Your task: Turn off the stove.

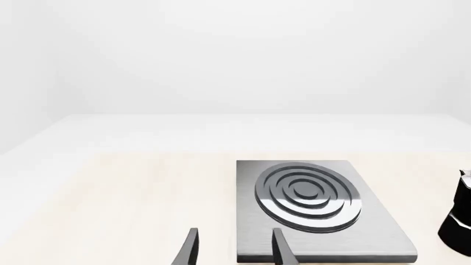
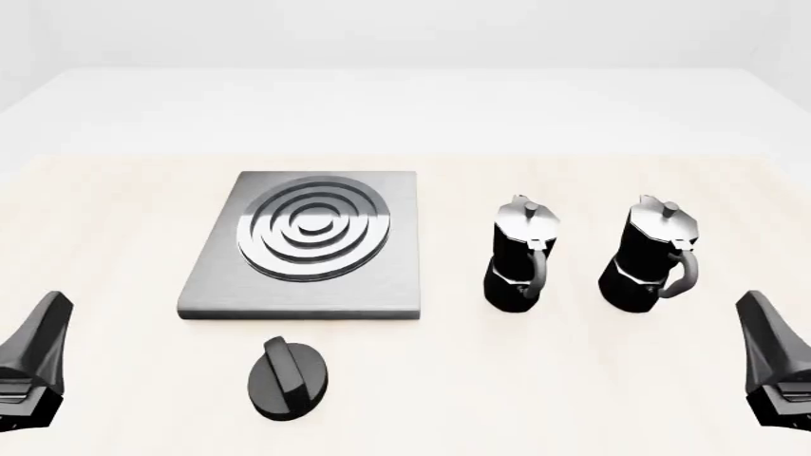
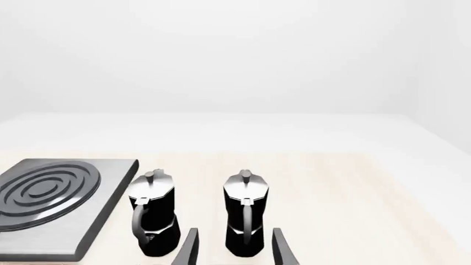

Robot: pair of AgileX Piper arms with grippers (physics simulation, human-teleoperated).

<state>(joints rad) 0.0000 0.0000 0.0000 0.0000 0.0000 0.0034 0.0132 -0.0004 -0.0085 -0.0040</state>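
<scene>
Two arms sit low at my near corners over the pale wooden table [image 2: 114,199], the biggest thing in my front view. On it, left of centre, lies the flat square brushed-grey metal stove plate [image 2: 304,249] with raised concentric silver burner rings [image 2: 311,228]; it lies flat, and its edges run square to the table's near edge. To its right stand two black-and-silver moka pots, upright and well apart from the plate: the nearer-to-stove left pot [image 2: 519,255] and the right pot [image 2: 652,256], each with its handle turned toward me and slightly to the right. Just in front of the plate's near edge, apart from it, sits the separate round black knob [image 2: 287,377]; its raised grip bar has its long axis running roughly away from me, tilted a little leftward at the far end. My left gripper [image 1: 234,248] shows two dark fingers parted with a wide gap, nothing between them; in its wrist view the stove's near corner sits beyond them, and the knob is out of that view. My right gripper [image 3: 235,248] is likewise spread wide and empty, with the two pots just ahead of its fingers.
</scene>
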